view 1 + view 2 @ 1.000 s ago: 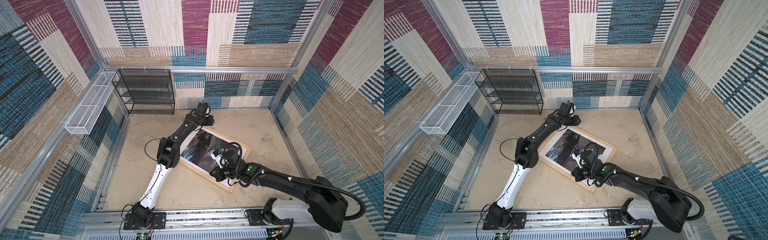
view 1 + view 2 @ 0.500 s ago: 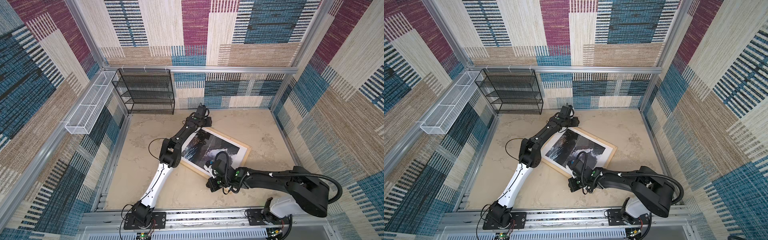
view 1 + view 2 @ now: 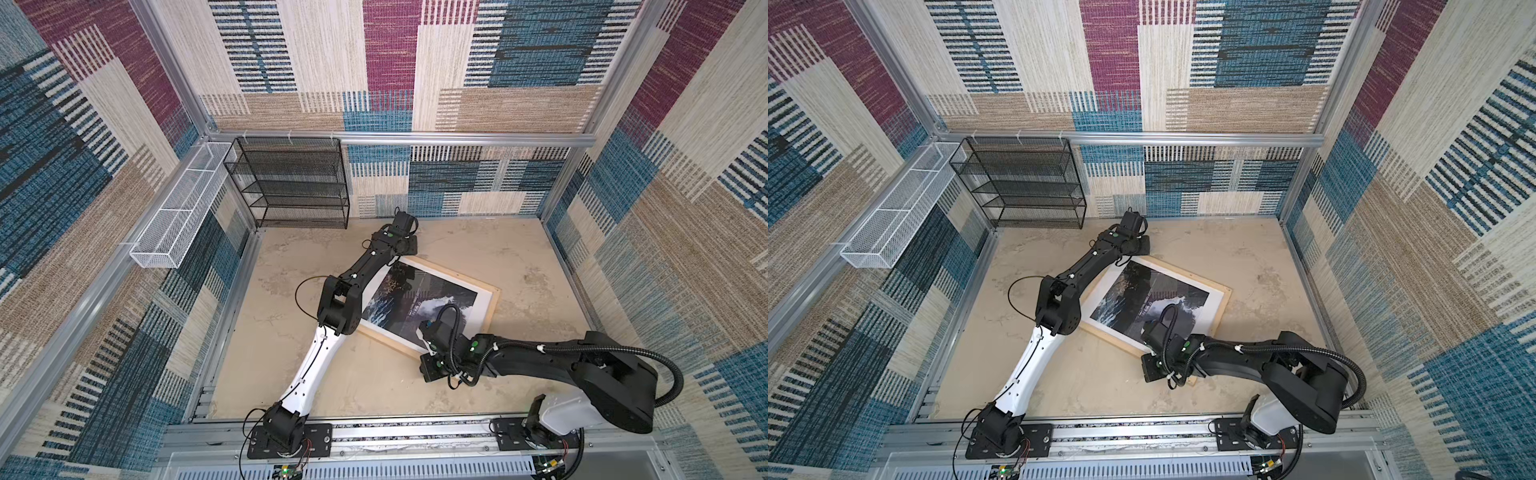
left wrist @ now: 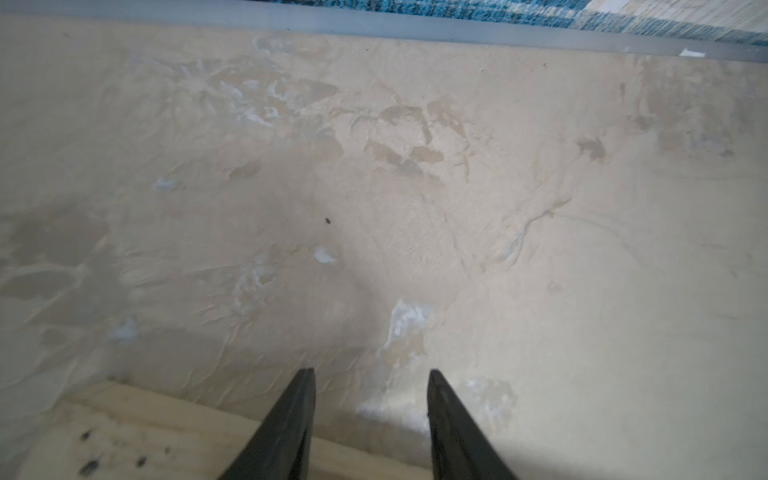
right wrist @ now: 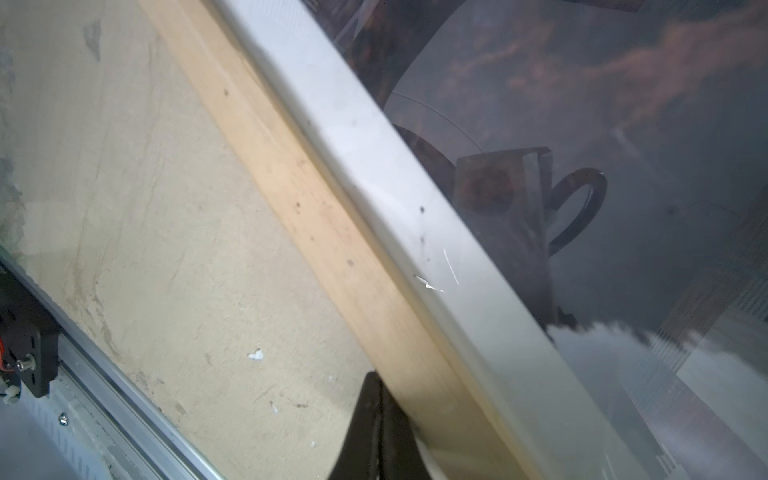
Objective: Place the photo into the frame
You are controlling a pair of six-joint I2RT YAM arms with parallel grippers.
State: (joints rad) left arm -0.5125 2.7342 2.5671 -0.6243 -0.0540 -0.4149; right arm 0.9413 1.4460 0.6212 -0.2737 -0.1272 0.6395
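Beige mottled table [image 3: 519,257], walled with patchwork woven panels; black wire rack [image 3: 291,183] and white wire basket [image 3: 178,216] at the far left.

Item 1: the frame [image 3: 384,341], pale wood, lying flat and askew near the table's middle. The photo [image 3: 415,299] sits inside it under the pane, bordered by a white mat [image 5: 415,232]. Placement much as a second ago.

Item 2: left gripper [image 4: 370,370], at the frame's far corner, where it was before. Fingers spread, the frame's bar and bare table between them; the wooden corner lies beneath one finger.

Item 3: right gripper [image 5: 376,382], clenched with nothing between its fingers. A second ago it hung over the pane. It has since drawn back to the frame's near edge, beside the outer face of the wooden bar. It seems to touch the bar, though the blur leaves that unsure.
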